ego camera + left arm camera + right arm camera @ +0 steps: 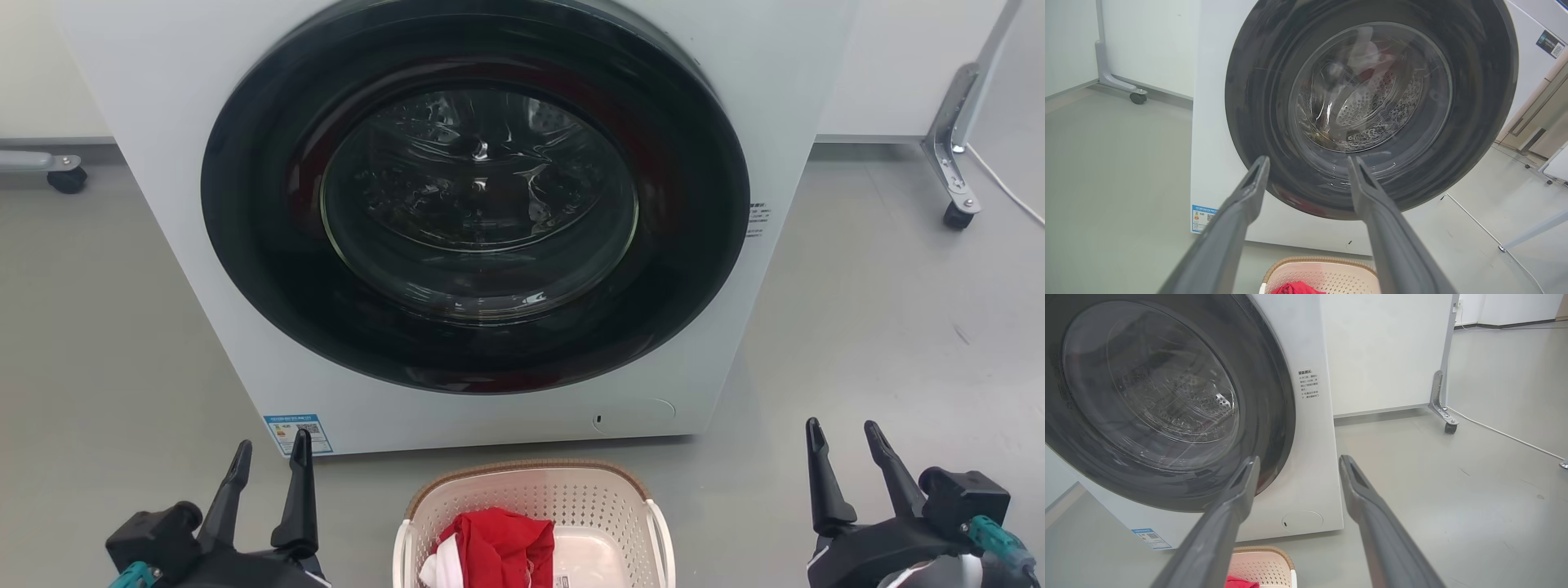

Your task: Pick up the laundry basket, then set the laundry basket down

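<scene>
1. Down on the floor point(857, 310), just before the washing machine point(147, 245), found the laundry basket point(531, 496) upright, red cloth point(498, 543) inside.
2. Saw left gripper point(273, 441) and right gripper point(842, 425) flanking it, apart from it, fingers point(299, 490) of both spread, holding nothing.
3. Judged pick-up not yet begun; needed next to lower both onto the 2 side handles point(663, 531) and close.

The left gripper point(273, 441) and the right gripper point(842, 425) hang low and well apart (one at each side); each has its two dark fingers point(299, 490) spread, empty between, pointing forward.
</scene>
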